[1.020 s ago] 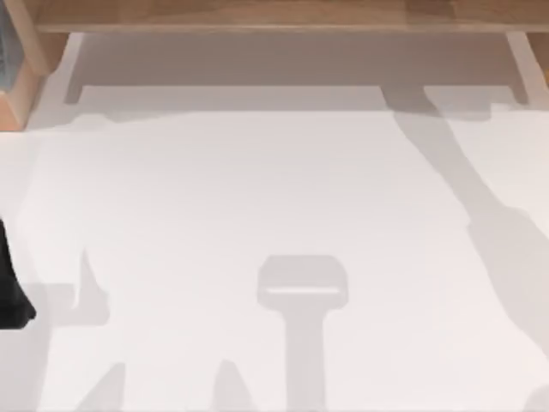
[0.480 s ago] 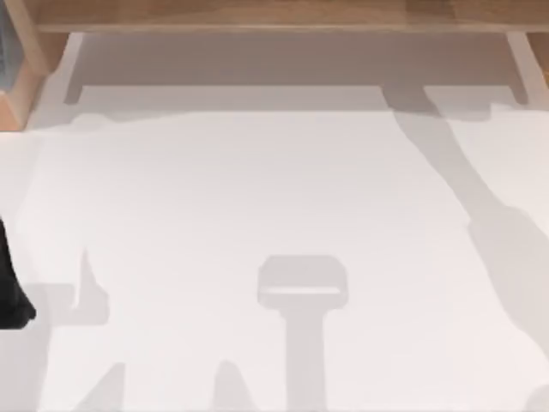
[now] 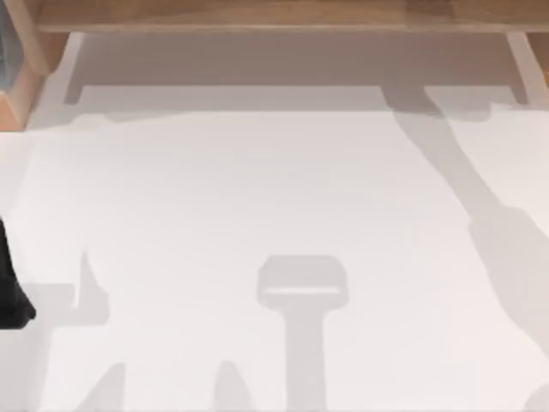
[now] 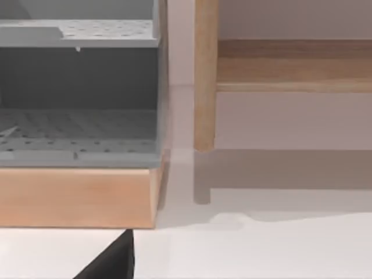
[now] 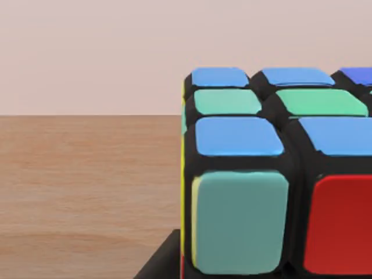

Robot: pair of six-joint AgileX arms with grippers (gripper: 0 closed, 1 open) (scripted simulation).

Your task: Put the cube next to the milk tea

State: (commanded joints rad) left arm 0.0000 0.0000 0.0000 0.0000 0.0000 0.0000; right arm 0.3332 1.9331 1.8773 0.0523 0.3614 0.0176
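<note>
The cube [image 5: 273,174] is seen very close in the right wrist view, in front of a wooden surface [image 5: 87,186] with a pale wall behind it. Blue and green stickers face up, with a pale green and a red one on the near side. So near a view suggests that the right arm has been brought up to the cube for a grasp — but whether the right gripper's fingers are released or clenched on it cannot be told. A dark sliver [image 5: 160,261] at the frame's lower edge may be part of that gripper.

From above, the white worktop [image 3: 257,189] is crossed by arm shadows, and a wooden shelf [image 3: 257,17] runs along its far edge. A dark piece of the left arm [image 3: 10,292] is seen at the worktop's left edge, apparently parked; the state of its fingers cannot be told. In the left wrist view a grey perforated rack [image 4: 75,104] on a wooden base is faced, beside a wooden post [image 4: 204,75].

The milk tea cannot be placed, so the task is judged to be at an early stage — the cube is not yet set down beside it.
</note>
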